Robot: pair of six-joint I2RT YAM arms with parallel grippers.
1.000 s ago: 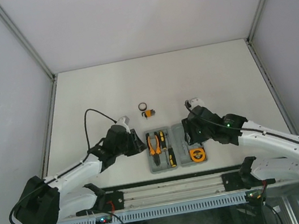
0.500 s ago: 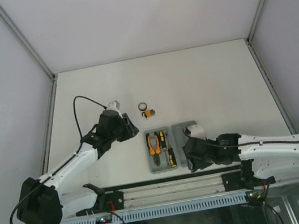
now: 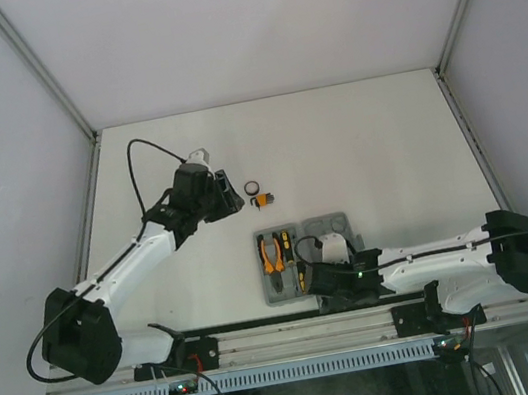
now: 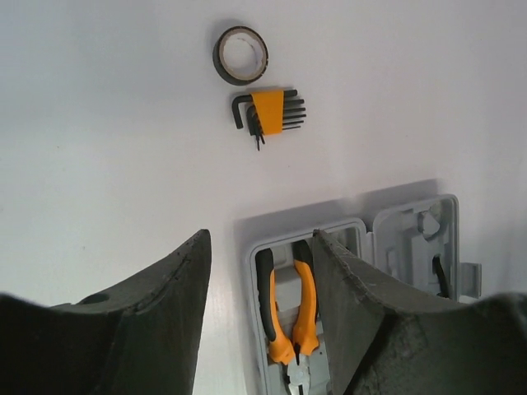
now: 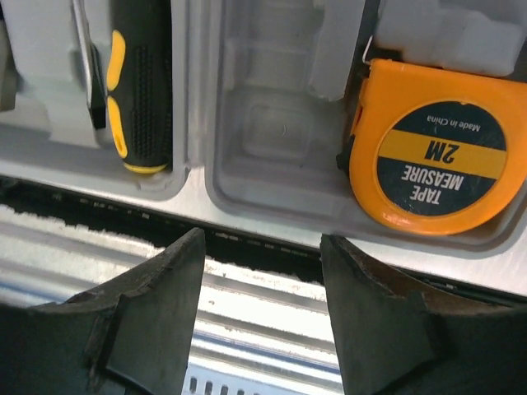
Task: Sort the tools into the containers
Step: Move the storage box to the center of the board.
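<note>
The grey case lies open near the table's front edge. Its left half holds the orange-handled pliers and a black-and-yellow screwdriver. In its right half sits the orange tape measure. Beyond the case, the black ring and the hex key set lie on the table. My left gripper hovers open and empty left of the ring and the hex keys. My right gripper is open and empty over the case's near rim, and its arm hides the tape measure in the top view.
A metal rail runs along the table's near edge just below the case. Grey walls close the table on the left, right and far sides.
The left arm has swung away from the case toward the ring and hex keys, its jaws opening wider. The right arm has drawn back and left across the case's near edge.
</note>
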